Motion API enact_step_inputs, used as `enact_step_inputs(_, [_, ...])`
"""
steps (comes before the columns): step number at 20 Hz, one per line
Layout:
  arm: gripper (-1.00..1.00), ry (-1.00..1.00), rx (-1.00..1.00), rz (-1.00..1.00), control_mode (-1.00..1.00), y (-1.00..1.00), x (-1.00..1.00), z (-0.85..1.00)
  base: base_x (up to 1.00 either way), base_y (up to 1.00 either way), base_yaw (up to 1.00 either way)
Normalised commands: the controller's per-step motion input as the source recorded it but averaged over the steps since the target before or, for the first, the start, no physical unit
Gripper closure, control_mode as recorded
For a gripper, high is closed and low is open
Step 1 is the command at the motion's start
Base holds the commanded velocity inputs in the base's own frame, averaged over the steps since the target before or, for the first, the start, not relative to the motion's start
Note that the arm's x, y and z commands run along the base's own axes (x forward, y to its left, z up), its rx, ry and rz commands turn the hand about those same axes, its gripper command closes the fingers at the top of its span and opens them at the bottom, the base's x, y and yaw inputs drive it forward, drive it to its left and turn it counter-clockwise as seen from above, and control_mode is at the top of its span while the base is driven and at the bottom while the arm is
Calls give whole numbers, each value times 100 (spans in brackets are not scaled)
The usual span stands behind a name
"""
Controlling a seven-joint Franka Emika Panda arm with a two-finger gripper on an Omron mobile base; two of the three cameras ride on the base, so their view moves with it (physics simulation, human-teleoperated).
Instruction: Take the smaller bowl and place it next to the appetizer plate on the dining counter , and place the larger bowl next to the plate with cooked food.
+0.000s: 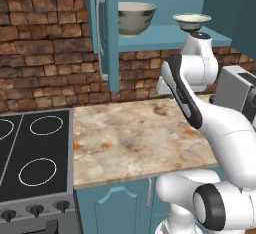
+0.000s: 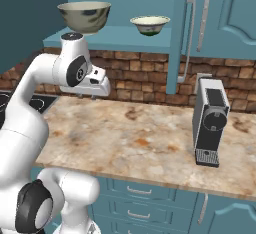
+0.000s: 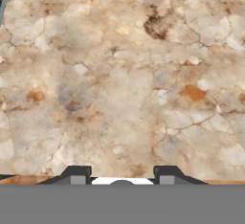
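Cream-green inside with a dark green foot, the smaller bowl (image 1: 191, 21) sits upright on the teal shelf (image 1: 165, 33) of the open wall cabinet, toward the shelf's outer end; in the right base view it (image 2: 149, 25) stands right of its bigger neighbour and well apart from it. The larger bowl (image 1: 135, 17), deep, grey-beige and glossy inside, stands on the same shelf, nearer the cabinet's upright panel, and shows again in the right base view (image 2: 84, 16), just above the arm's upper joint. Neither bowl is touched by the robot. Below the shelf runs a red-brown brick wall (image 1: 45, 53), and under that lies a beige-orange marbled stone worktop (image 1: 135, 138) on teal cabinets. The gripper (image 3: 122, 176) hangs above this worktop, pointing down at bare stone; its two dark fingertips (image 3: 77, 175) stand partly apart with nothing between them, a middling gap rather than a wide one. In the right base view the hand (image 2: 93, 84) is held level above the worktop, in front of the brick. A grey and black coffee machine (image 2: 210, 120) stands on the worktop off to the right, well apart from the hand. To the left of the worktop sits a black stove top (image 1: 32, 153) with white ring markings and knobs along its front.
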Motion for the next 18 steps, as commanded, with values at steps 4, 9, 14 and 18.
enact_step_inputs(4, [-100,-20,22,-7,-100,0,-33,42,0,0,0])
enact_step_inputs(9, [-100,-46,38,-2,-100,0,-8,98,0,0,0])
enact_step_inputs(14, [-100,-47,24,-1,-100,2,0,93,0,0,0])
enact_step_inputs(18, [-100,-31,13,-7,-100,24,4,96,0,0,0])
